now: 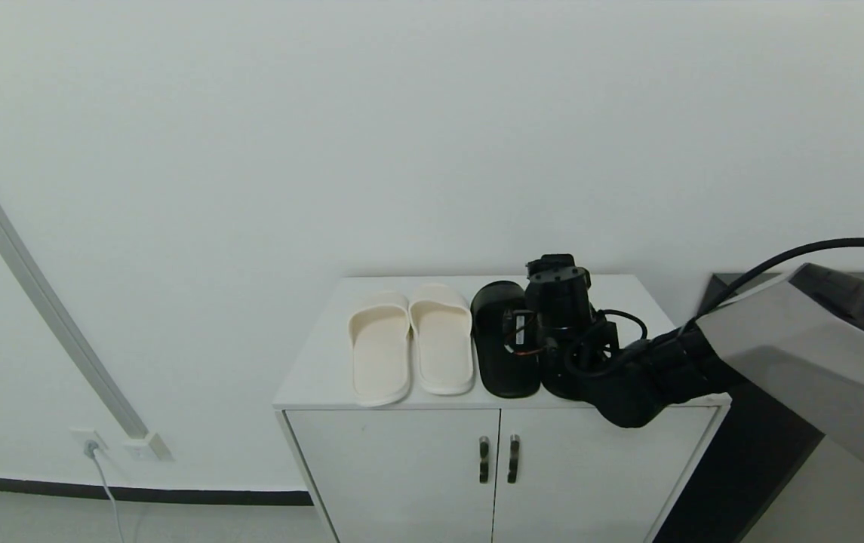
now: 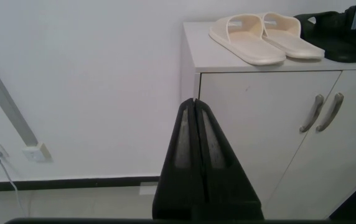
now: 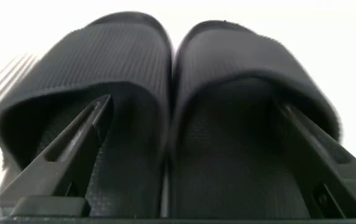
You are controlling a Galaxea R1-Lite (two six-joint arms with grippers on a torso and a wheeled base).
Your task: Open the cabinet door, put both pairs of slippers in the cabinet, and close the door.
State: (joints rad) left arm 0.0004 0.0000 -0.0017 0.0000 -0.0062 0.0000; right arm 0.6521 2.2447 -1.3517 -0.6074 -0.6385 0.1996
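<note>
Heels of ribbed black slippers (image 1: 505, 339) near the surface's (image 1: 318, 369) front edge, centre-right; right hand (image 3: 192, 102) splayed over them; left hand (image 2: 194, 155) clenched.

Cabinet top (image 1: 311, 377) bears cream slippers (image 1: 410, 347) just beside, perhaps touching, black slippers (image 1: 505, 339).

A plain white wall (image 1: 250, 151) fills the room's back. A grey strip (image 1: 32, 286) slants down it to two sockets (image 1: 146, 446), one with a pale cable (image 1: 107, 490). Black skirting (image 1: 137, 495) meets a light floor (image 1: 62, 524).
</note>
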